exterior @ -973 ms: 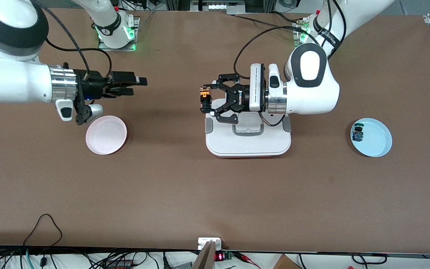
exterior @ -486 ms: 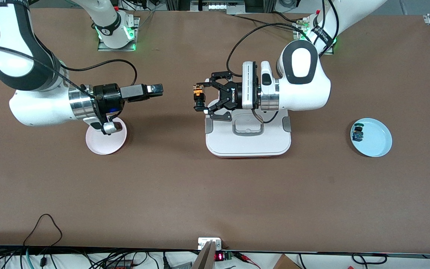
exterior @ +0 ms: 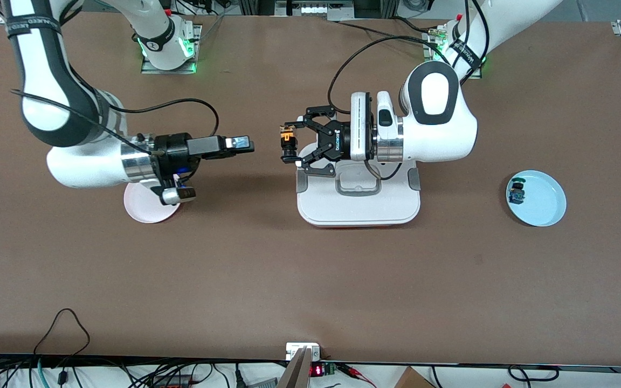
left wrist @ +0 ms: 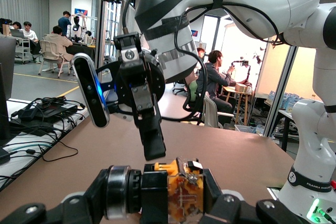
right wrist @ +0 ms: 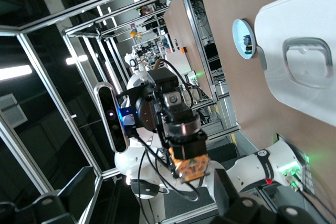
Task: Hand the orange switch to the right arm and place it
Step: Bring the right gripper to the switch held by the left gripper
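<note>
Left end effector [exterior: 288, 144] is clamped on the orange switch [exterior: 287, 141], holding it in the air over bare tabletop [exterior: 310, 280] just off the edge of the white lidded container [exterior: 358, 196], at the side toward the right arm's end. In the left wrist view the switch [left wrist: 184, 190] sits pinched between the black fingers [left wrist: 154, 192], its orange body and metal bits showing. Right end effector [exterior: 237, 145] points straight at the switch from the right arm's side, level with it and near it but not touching; whether its fingers are apart or together I cannot tell. It hangs over bare tabletop between the pink plate [exterior: 143, 210] and the container. The right arm's wrist lies over the pink plate's rim. In the right wrist view the switch [right wrist: 191, 167] shows at the tip of the left end effector. Toward the left arm's end of the tabletop, well apart, a light blue plate [exterior: 545, 207] carries a small part with a blue-green top [exterior: 516, 192].
</note>
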`<state>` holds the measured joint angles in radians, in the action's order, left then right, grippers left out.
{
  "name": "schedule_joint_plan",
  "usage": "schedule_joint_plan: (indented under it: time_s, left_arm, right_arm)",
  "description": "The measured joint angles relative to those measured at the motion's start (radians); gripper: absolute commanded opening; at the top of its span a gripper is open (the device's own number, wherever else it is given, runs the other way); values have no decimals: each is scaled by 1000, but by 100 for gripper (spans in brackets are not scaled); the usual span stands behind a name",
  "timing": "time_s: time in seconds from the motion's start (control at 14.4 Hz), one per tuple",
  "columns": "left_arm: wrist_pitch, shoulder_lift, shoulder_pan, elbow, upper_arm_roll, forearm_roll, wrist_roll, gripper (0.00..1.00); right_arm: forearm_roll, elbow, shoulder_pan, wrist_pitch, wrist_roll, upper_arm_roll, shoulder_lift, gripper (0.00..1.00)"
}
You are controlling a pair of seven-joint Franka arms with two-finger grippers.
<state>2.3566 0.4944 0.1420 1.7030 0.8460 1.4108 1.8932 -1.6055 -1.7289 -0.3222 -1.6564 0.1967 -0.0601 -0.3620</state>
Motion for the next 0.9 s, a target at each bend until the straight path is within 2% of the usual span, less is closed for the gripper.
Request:
schedule_joint_plan:
  time_s: [0.28, 0.63, 0.9]
  left_arm:
    - [0, 0, 0, 0, 0, 0, 9, 19]
    - [0, 0, 5, 0, -2, 0, 20, 19]
    - [0, 0, 2, 0, -2, 0, 21, 19]
  right_arm:
    - [-40, -34, -17, -6, 177, 0, -41, 100]
    - [-148, -73, -42, -5, 227, 0, -45, 100]
    - [-167, -78, -75, -5, 232, 1, -45, 100]
